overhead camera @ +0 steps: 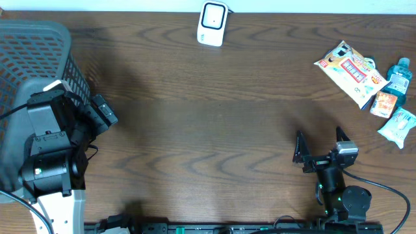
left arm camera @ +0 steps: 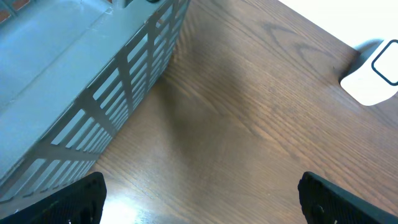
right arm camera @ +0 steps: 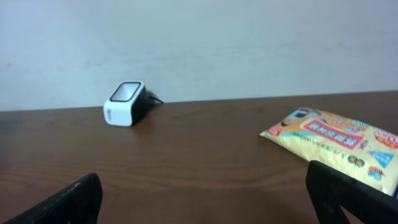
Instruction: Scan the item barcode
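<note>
A white barcode scanner (overhead camera: 212, 24) stands at the table's far edge; it also shows as the scanner (right arm camera: 126, 103) in the right wrist view and the scanner (left arm camera: 374, 76) in the left wrist view. Items lie at the far right: a yellow snack packet (overhead camera: 350, 70), also the packet (right arm camera: 339, 142), a blue-capped bottle (overhead camera: 396, 78), a small orange pack (overhead camera: 384, 103) and a pale pouch (overhead camera: 398, 125). My right gripper (overhead camera: 320, 144) is open near the front right, nothing between its fingers. My left gripper (overhead camera: 103, 114) is open beside the basket, empty.
A grey plastic basket (overhead camera: 29, 58) fills the left side, its slatted wall (left arm camera: 93, 93) close to my left fingers. Cables run along the table's front edge.
</note>
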Available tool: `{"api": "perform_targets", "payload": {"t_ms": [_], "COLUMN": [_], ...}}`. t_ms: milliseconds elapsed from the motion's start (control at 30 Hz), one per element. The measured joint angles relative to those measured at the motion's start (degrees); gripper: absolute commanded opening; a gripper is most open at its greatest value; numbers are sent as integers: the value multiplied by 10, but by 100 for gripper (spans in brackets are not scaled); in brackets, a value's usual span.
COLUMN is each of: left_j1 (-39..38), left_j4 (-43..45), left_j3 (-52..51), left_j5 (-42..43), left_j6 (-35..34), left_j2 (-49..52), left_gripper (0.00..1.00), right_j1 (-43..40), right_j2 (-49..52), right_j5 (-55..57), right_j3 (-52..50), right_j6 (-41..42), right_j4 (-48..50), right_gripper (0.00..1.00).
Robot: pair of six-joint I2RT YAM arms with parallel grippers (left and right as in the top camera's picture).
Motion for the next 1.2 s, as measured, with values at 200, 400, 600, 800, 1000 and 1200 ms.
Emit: {"api": "perform_targets", "payload": {"t_ms": [200, 400, 600, 800, 1000, 1200], "left_j1": [0, 0, 0, 0, 0, 0], "left_j4": [0, 0, 0, 0, 0, 0], "left_j3": [0, 0, 0, 0, 0, 0], "left_j5": [0, 0, 0, 0, 0, 0], "left_j6": [0, 0, 0, 0, 0, 0], "left_j2": [0, 0, 0, 0, 0, 0], "left_gripper": [98, 98, 98, 98, 98, 98], "right_j1": [0, 0, 0, 0, 13, 31], "right_j2": [-9, -12, -12, -12, -12, -12], "right_j5": [19, 28, 34, 40, 47, 51], "right_j3": [0, -1, -1, -1, -1, -1], "right_j6": [3, -28, -66, -79, -74, -63], "right_j4": [-17, -52, -54, -54, -55, -56], "right_gripper": [99, 99, 99, 99, 99, 99]}}
